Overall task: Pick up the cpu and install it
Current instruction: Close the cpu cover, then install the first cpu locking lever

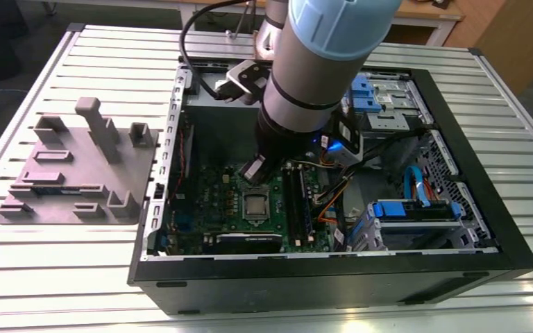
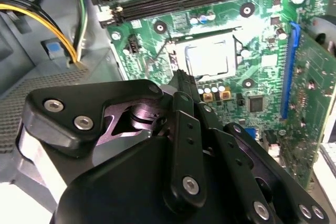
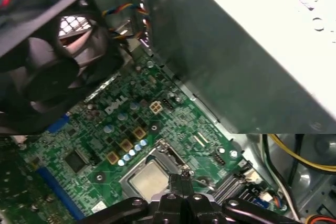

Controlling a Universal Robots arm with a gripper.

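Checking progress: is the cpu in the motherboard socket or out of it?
In. In both wrist views the cpu lies flat inside the socket frame, with the shut gripper at its edge.

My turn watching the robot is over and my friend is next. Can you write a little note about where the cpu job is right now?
End effector: shut, holding nothing, tips close by the socket's edge; whether they touch anything cannot be told.
Cpu: lying flat in the socket on the green motherboard, inside the open computer case.
Done: the cpu is off the end effector and sits in its socket.
Left: the pictures do not show whether the socket is latched over the cpu, so check that.
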